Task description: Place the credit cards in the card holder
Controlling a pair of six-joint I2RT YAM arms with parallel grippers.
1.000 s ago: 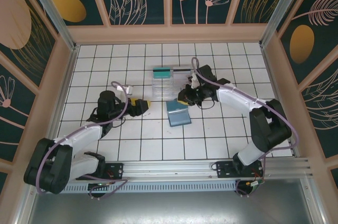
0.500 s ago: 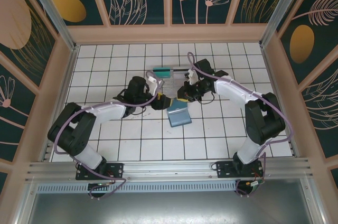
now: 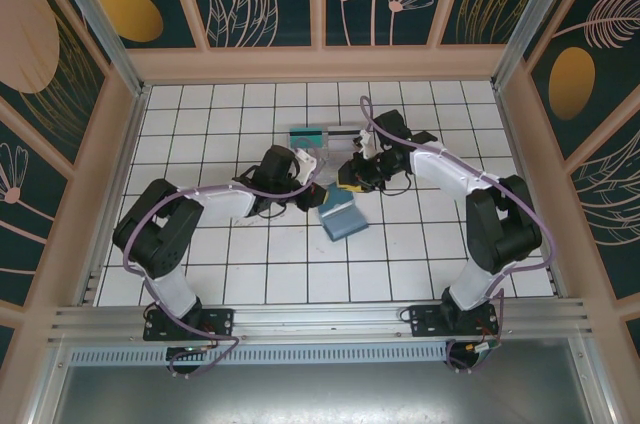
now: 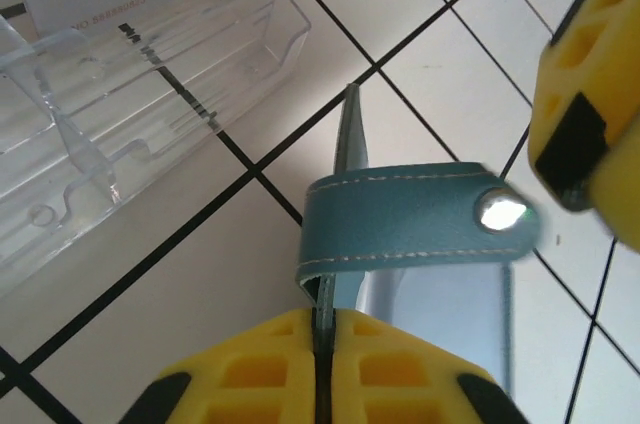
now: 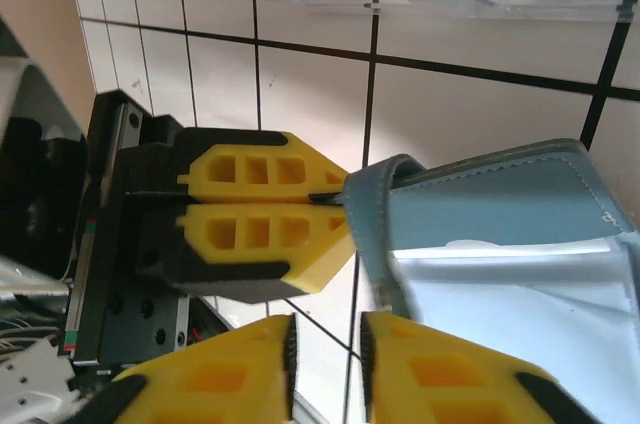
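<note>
Tiled table [image 3: 250,264], left hand [image 4: 322,339] pinching card holder [image 3: 342,216]

Teal card holder [image 3: 341,216] lies part-open, credit cards [image 3: 309,134] standing just beyond.

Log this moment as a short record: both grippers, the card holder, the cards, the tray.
left gripper: shut on the card holder's edge
right gripper: jaws slightly apart, nothing between them, beside the holder
card holder: on the tiled table, in front of the tray
teal card: in the tray
whitish card: in the tray
clear tray: behind the holder
</note>
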